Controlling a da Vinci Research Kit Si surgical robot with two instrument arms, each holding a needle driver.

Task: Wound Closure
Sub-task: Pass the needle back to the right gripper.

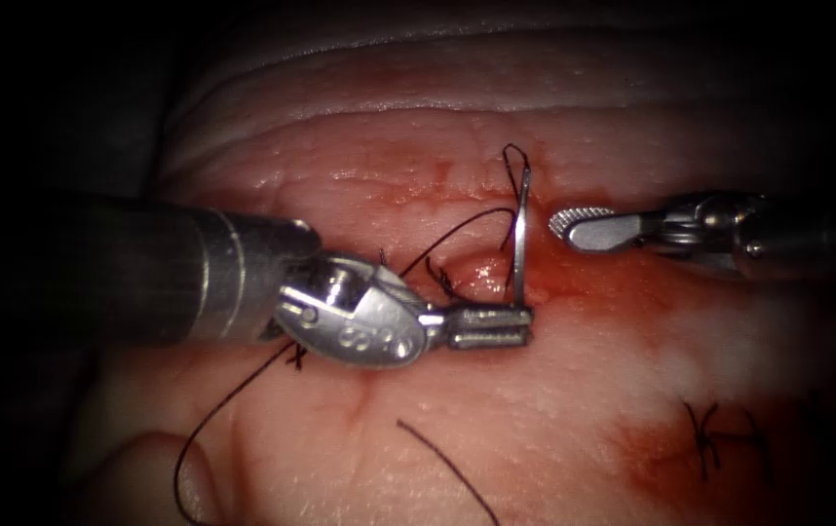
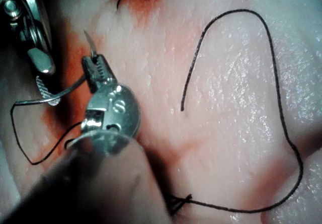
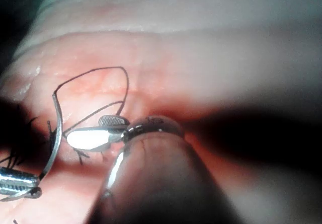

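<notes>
A loose bight of thread (image 1: 206,429) lies far left on the tissue (image 1: 535,419), with a cut end (image 1: 442,463) lying free below the left tool.

The left tool (image 1: 496,327) comes in from the left, its jaws clamped on the needle (image 1: 518,234) near one end of its curve. In the left wrist view a short stub with the point (image 2: 89,40) pokes past the jaws, so the grip looks to be close behind the tip. From the jaws the needle stands up over the cut (image 1: 476,278), clear of the tissue as far as can be seen. At its upper end the thread leaves in a small loop and runs back down and left, behind the left tool.

To the right of the needle, just beside it but not touching, is the right tool (image 1: 584,226). Its jaws are slightly apart and hold nothing.

Farther right, a finished knot (image 1: 715,433) sits in a patch of red fluid (image 1: 671,448).

My reading is that this is a moment between bites: the needle is out of the tissue, held by the left tool, with the right tool free close by. A next move would call for a firm hold on the body of the needle, away from point and thread end, and slack thread kept out of both jaws.
</notes>
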